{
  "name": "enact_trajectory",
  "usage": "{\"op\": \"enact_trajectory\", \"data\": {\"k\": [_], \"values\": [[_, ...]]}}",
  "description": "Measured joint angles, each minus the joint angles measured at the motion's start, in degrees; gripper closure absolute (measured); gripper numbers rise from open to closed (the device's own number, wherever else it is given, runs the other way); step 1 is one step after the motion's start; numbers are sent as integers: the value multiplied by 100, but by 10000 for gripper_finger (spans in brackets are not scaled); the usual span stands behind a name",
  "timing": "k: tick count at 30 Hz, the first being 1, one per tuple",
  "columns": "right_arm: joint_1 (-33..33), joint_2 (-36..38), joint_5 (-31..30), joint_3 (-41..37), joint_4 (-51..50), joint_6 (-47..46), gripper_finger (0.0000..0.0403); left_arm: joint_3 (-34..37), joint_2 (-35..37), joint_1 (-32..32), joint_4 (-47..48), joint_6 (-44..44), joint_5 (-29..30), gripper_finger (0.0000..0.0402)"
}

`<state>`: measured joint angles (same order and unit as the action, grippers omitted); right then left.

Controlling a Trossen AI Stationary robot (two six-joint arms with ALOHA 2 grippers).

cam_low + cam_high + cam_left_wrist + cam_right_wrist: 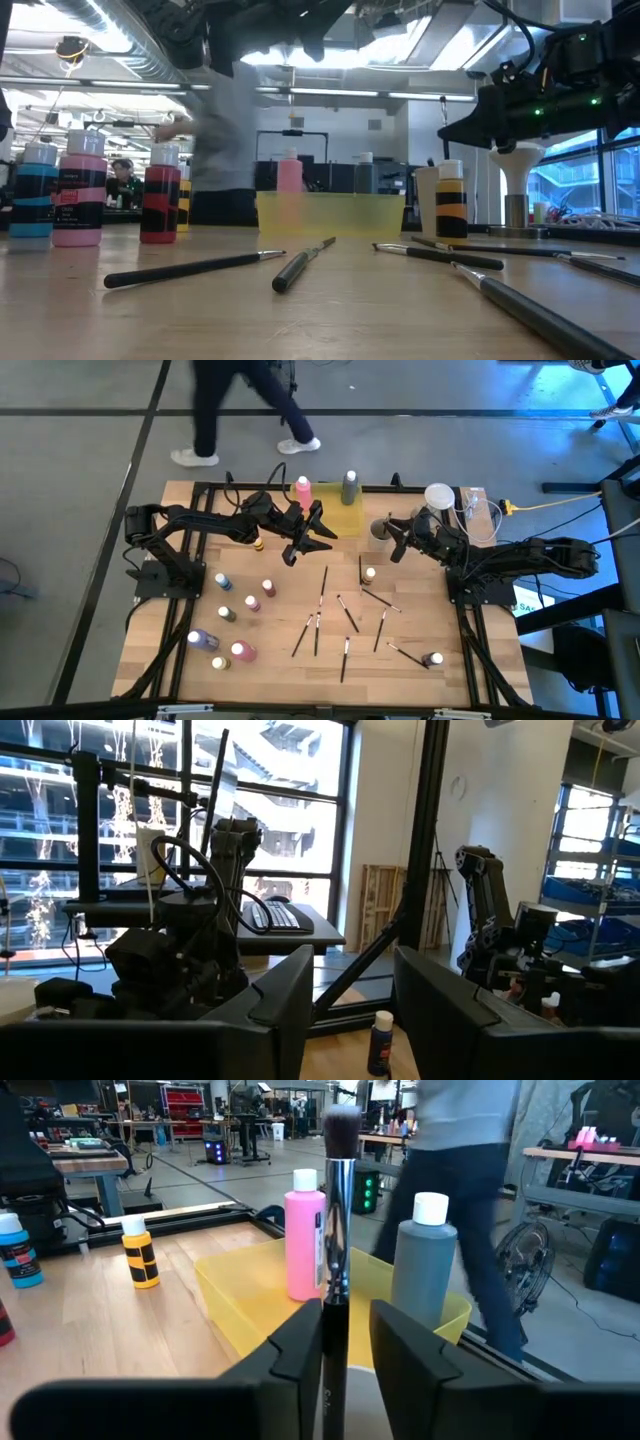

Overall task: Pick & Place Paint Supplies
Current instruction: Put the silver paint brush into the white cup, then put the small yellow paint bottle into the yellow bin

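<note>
A motion-blurred person [222,120] crosses behind the table, perhaps hiding more bottles; the long black-handled paintbrush [560,322] runs off the picture's edge.

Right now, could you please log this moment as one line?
right gripper: opening around brush, near yellow tray | left gripper: open, empty | bottles in tray: pink bottle, grey bottle

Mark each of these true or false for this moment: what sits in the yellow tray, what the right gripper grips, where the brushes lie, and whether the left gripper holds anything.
1. A pink bottle and a grey bottle stand in the yellow tray. True.
2. The right gripper is empty. False: it is opening around a brush.
3. Several paintbrushes lie on the table. True.
4. The left gripper holds a bottle. False: it is open and empty.
</note>
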<state>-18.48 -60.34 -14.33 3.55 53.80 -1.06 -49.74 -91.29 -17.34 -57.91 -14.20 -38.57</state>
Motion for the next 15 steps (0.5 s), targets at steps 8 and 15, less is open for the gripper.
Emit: {"op": "enact_trajectory", "data": {"k": [8, 15], "values": [[2, 0, -2, 2, -135, 2, 284, 0, 0, 0, 0, -2, 0, 265], [1, 4, -4, 2, -44, 1, 238, 0, 0, -1, -4, -2, 0, 265]]}}
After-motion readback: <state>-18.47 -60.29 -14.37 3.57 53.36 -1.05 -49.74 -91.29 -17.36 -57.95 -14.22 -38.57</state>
